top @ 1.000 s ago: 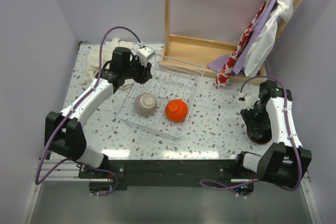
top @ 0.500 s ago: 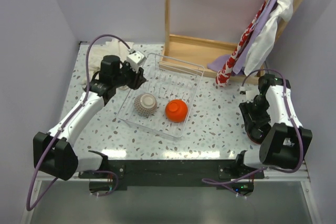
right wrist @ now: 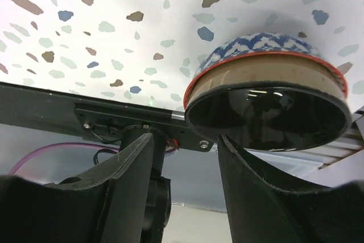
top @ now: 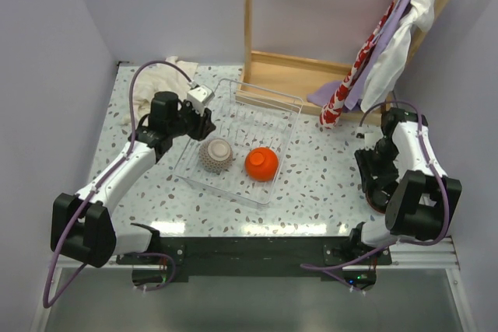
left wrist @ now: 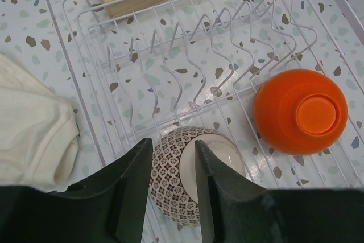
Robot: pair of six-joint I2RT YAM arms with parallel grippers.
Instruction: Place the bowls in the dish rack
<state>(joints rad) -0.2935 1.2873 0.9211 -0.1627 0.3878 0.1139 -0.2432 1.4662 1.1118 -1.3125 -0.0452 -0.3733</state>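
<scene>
The clear wire dish rack [top: 268,106] [left wrist: 170,55] holds two upside-down bowls: a patterned bowl [top: 216,155] [left wrist: 170,183] with a pale foot ring and an orange bowl [top: 262,162] [left wrist: 298,119]. My left gripper [top: 202,124] [left wrist: 173,152] hovers open above the patterned bowl, and the bowl shows through the gap. At the right table edge, my right gripper [top: 379,184] [right wrist: 186,138] is open beside a stack of bowls [top: 387,198] [right wrist: 267,92], blue-patterned, red-rimmed, tan and glossy dark. Its right finger [right wrist: 267,197] sits close under the dark rim, gripping nothing.
A wooden tray-like frame [top: 292,75] stands behind the rack, with cloths [top: 381,44] hanging at the back right. A white cloth [top: 156,87] [left wrist: 31,123] lies left of the rack. The right arm's base [right wrist: 148,186] shows between the right jaws.
My left gripper has drawn back from the rack's far-left corner toward the patterned bowl. The right wrist has shifted a little by the stack, and its jaws have widened slightly.
</scene>
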